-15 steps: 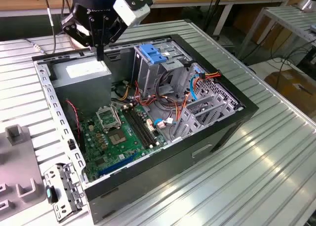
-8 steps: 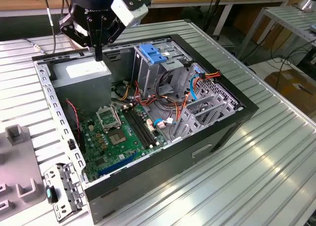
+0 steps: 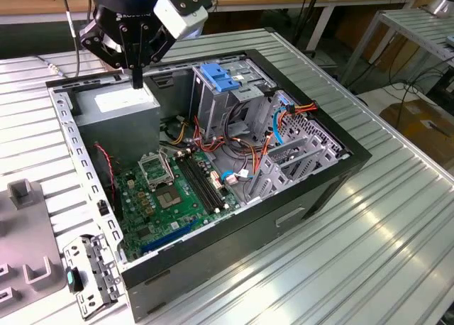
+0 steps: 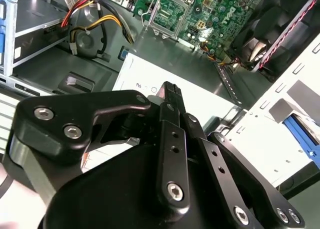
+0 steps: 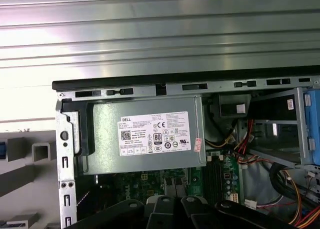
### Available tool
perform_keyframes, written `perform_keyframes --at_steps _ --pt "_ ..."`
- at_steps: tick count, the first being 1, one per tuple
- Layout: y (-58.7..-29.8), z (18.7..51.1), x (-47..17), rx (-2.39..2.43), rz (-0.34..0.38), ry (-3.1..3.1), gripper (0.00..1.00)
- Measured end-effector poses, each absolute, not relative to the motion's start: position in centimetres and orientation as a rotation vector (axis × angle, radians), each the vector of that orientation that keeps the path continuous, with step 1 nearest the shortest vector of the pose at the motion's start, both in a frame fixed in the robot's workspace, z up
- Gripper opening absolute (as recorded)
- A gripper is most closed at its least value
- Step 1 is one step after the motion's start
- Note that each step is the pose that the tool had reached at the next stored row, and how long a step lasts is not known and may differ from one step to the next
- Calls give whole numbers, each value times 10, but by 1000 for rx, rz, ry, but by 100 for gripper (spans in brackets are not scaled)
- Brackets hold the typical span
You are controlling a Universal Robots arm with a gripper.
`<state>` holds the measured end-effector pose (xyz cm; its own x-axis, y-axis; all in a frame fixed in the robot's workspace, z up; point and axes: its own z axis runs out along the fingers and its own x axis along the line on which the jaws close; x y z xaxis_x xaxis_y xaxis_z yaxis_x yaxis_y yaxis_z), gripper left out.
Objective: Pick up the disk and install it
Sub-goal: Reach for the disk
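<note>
Black gripper (image 3: 137,81), jaws closed on nothing, hangs above the power supply (image 3: 117,105); probably a vantage over the open case (image 3: 234,248)

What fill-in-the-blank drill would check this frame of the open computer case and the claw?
1. The claw hangs above the grey ___, which bears a white label.
2. Its jaws are ___, with nothing between them.
3. The light-blue latch tops the metal drive ___.
4. The motherboard in the computer case is ___ in colour.
Missing words: power supply; shut; cage; green.
</note>
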<state>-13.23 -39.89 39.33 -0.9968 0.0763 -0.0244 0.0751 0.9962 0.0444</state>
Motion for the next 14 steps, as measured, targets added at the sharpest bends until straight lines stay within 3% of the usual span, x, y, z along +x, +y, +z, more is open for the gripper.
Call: perform_keyframes --at_steps 14 --pt "-399 393 -139 118 68 3114 11"
